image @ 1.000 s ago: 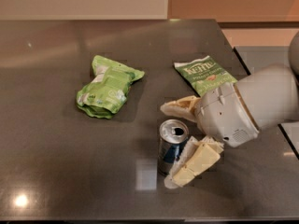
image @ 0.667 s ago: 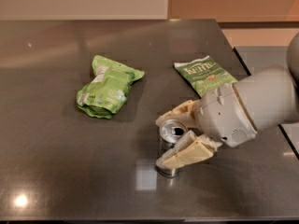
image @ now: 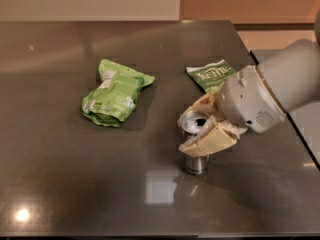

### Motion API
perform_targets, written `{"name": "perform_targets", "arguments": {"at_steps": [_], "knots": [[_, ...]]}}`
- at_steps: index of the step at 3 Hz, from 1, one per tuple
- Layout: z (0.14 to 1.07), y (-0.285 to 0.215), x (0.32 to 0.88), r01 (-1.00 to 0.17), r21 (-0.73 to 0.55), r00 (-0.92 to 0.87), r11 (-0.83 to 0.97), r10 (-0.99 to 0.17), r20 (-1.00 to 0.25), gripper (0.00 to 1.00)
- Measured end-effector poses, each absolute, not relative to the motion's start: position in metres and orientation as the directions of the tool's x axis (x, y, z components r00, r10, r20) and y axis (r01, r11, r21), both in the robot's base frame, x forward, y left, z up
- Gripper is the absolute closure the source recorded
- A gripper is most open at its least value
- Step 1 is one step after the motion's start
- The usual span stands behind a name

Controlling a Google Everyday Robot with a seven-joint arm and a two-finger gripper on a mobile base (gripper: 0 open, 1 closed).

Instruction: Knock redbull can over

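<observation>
The redbull can (image: 196, 162) stands upright on the dark table (image: 75, 184), right of centre. Its silver pull-tab top (image: 192, 120) shows from above. My gripper (image: 200, 126) reaches in from the right at the can's upper part. The far finger (image: 200, 104) lies behind the can's top. The near finger (image: 209, 141) lies across its front and hides the can's middle. The fingers are closed on the can from both sides.
A crumpled green snack bag (image: 116, 93) lies left of the can. A flat green chip bag (image: 212, 75) lies behind the gripper. The table's right edge (image: 300, 134) runs close behind my arm (image: 280, 86).
The fingers, spread wide beside the can a second ago, have drawn together around its top. The near finger has moved up across the can's front. The can still stands.
</observation>
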State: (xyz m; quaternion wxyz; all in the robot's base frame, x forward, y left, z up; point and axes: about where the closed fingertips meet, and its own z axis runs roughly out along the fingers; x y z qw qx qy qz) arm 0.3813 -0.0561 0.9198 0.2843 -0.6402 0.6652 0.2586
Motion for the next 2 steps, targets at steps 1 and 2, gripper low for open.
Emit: {"name": "perform_targets", "arguments": {"at_steps": [1, 2], "knots": [[0.936, -0.077, 0.403, -0.999, -0.018, -0.03, 0.051, -0.806, -0.591, 1.0], [0.936, -0.096, 0.415, -1.0, -0.019, 0.011, -0.003, -0.906, -0.423, 1.0]]}}
